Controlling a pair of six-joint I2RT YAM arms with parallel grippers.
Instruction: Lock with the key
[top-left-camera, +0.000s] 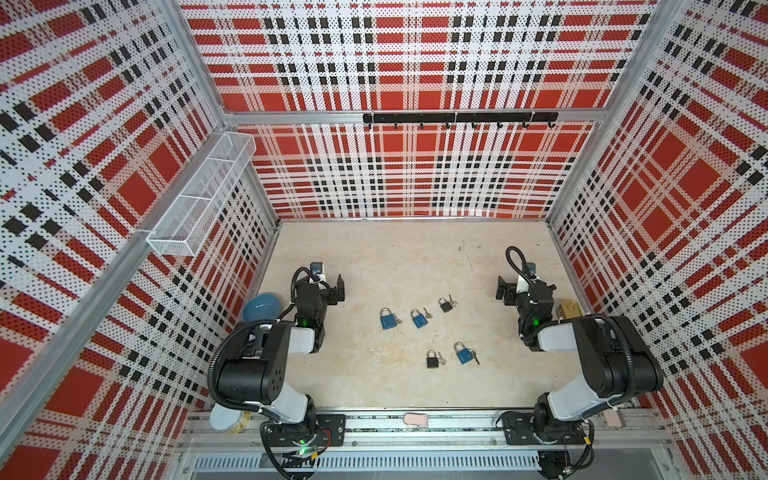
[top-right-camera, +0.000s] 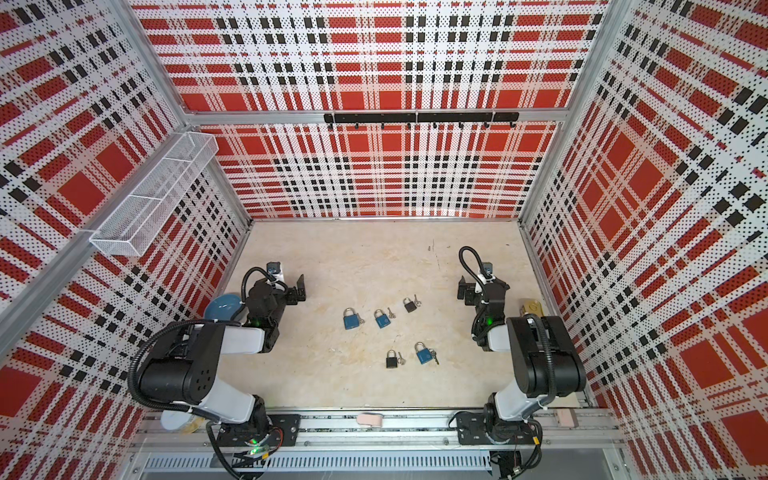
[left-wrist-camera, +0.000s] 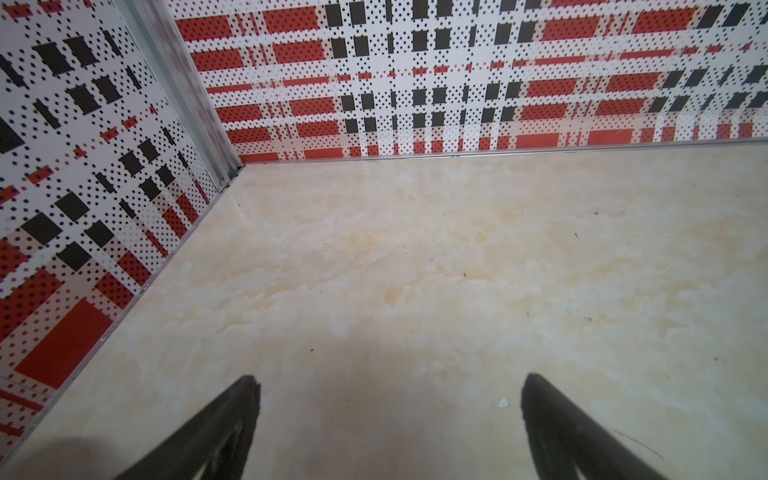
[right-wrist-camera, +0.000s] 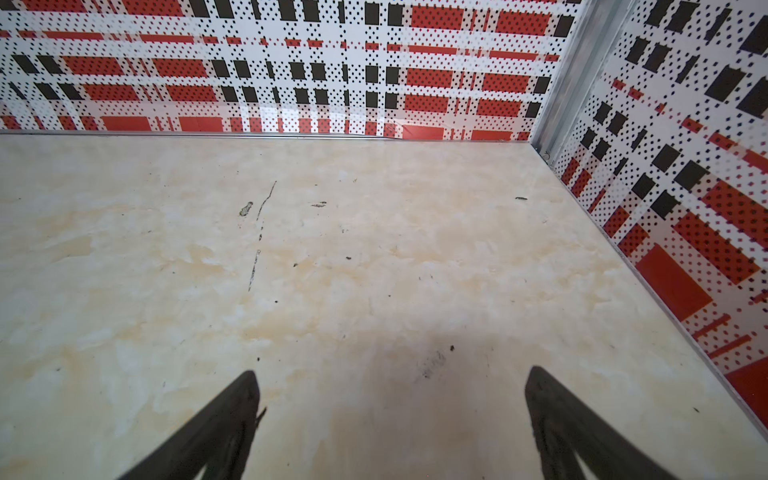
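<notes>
Several padlocks lie in the middle of the table, each with a small key beside it. In both top views I see a blue padlock (top-left-camera: 387, 319) (top-right-camera: 350, 320), a second blue one (top-left-camera: 419, 318) with its key (top-left-camera: 427, 312), and a black one (top-left-camera: 445, 305). Nearer the front lie a black padlock (top-left-camera: 432, 359) and a blue one (top-left-camera: 462, 353). My left gripper (top-left-camera: 338, 289) (left-wrist-camera: 388, 388) stands open and empty, left of the padlocks. My right gripper (top-left-camera: 503, 289) (right-wrist-camera: 388, 384) stands open and empty to their right. Both wrist views show only bare tabletop.
A blue bowl (top-left-camera: 261, 306) sits by the left wall behind the left arm. A brass-coloured object (top-left-camera: 568, 309) lies by the right wall. A tape roll (top-left-camera: 227, 417) is at the front left. A wire basket (top-left-camera: 199, 195) and a hook rail (top-left-camera: 459, 118) hang on the walls.
</notes>
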